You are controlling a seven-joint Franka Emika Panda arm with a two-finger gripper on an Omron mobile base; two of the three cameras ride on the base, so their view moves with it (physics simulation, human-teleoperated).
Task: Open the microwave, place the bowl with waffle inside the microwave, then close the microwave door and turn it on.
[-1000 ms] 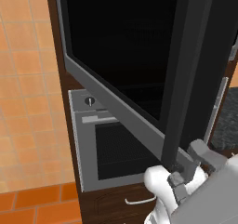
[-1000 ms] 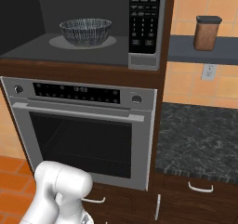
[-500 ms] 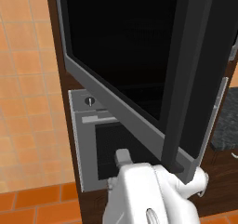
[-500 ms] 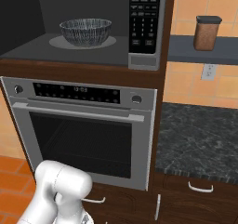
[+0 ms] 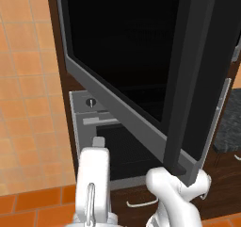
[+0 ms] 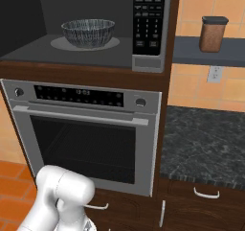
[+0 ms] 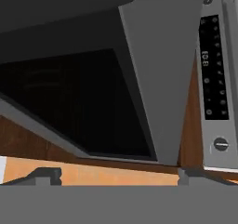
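- Microwave (image 6: pixel 95 28): built-in, grey steel, set above the oven (image 6: pixel 83 139); its cavity stands open, with the dark button panel (image 6: pixel 149 21) at its right edge
- Microwave door (image 5: pixel 136 75): wide black glass in a grey frame, swung out toward you on the left and looming large in the left base view; the long black bar handle (image 5: pixel 188 80) runs down its free edge
- Handling, door: you can judge it stiff and hinged, light to swing; the glass looks slick and breakable, so push on the steel frame or the bar handle, not the pane
- Bowl (image 6: pixel 88 32): patterned grey-blue, sitting upright on the round plate inside the cavity, toward the left; you cannot see the waffle from this angle
- Handling, bowl: probably rigid and chippable; it looks already placed, so you need not grip it
- Gripper (image 7: pixel 118 174): fingertips spread wide with nothing between them; it sits low, looking up past the underside of the open door, with the oven's control strip to the right
- Stage, as you may judge it: loading done; door closing and the start button remain
- Canister (image 6: pixel 213 33): brown, dark lid, on the shelf well right of the microwave; not part of your job
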